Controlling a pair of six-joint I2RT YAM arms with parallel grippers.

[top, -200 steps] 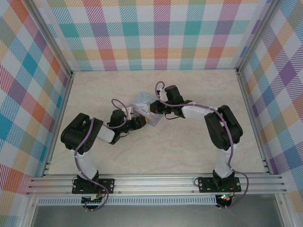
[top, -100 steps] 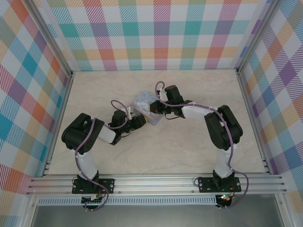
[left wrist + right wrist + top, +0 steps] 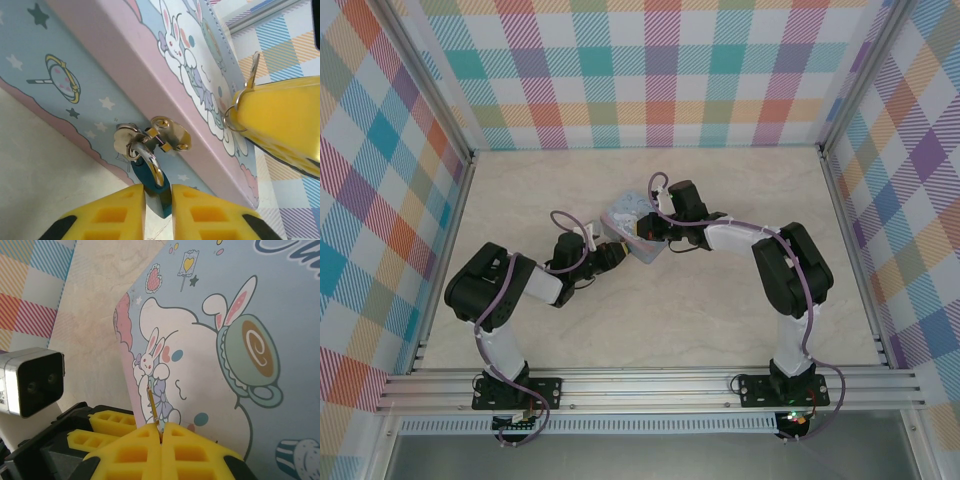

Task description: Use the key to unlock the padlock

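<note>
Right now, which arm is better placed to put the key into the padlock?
Right. The right gripper is shut on the key, which sticks out, while the left gripper pinches the padlock, likely steadying it.

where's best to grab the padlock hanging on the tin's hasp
Grip the padlock by the sides of its blue body, coming from the end opposite the shackle. The shackle is threaded through the hasp on the tin, so only the body hangs free; the left pincer flanks it.
</note>
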